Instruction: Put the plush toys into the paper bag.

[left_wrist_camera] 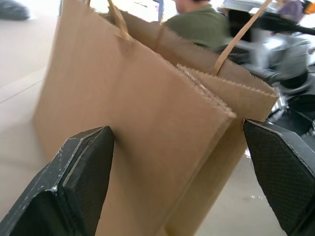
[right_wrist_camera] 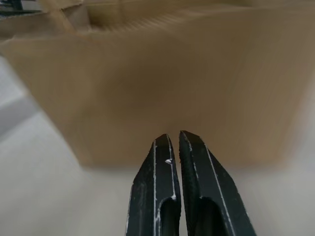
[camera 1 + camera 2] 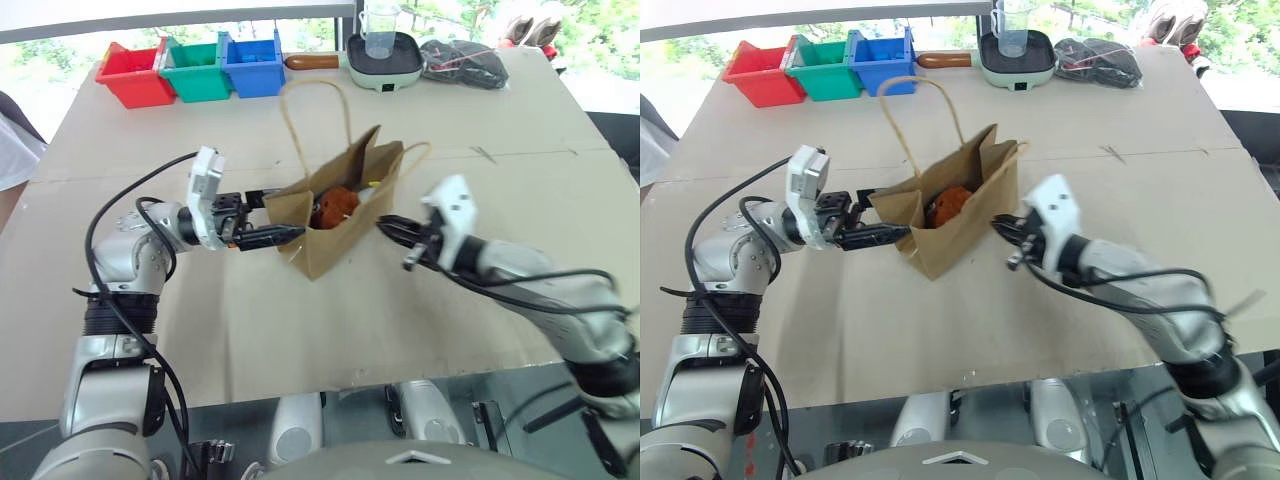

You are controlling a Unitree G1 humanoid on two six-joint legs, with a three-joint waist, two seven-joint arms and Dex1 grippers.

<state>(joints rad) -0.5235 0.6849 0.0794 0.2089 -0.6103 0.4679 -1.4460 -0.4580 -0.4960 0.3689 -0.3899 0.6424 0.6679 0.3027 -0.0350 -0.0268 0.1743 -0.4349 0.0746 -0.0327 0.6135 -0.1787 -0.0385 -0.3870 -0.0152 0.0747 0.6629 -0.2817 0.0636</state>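
1 paper bag stands upright, mouth open, near mid tabletop, w/ 2 twisted loop handles: one arcs up high on the far side, the other droops over the rim on the robot's right. Inside the bag: 1 round brown plush toy, sitting below the rim; just beside it, toward the robot's right, a pale item w/ a bit of yellow shows, probably the 2nd plush toy, cannot tell for sure.

Left gripper: fingers spread wide apart, straddling the bag's left end edge; in the left wrist view one finger sits on each side of the bag's folded corner. Contact w/ the paper cannot be told.

Right gripper: fingers pressed together, nothing between them, tip just beside the bag's right side wall; touching or not, cannot tell.

Far edge of tabletop: 3 plastic bins in a row, 1 red, 1 green, 1 blue; 1 pale green pan w/ brown handle carrying 1 clear cup; 1 dark bundle next to it
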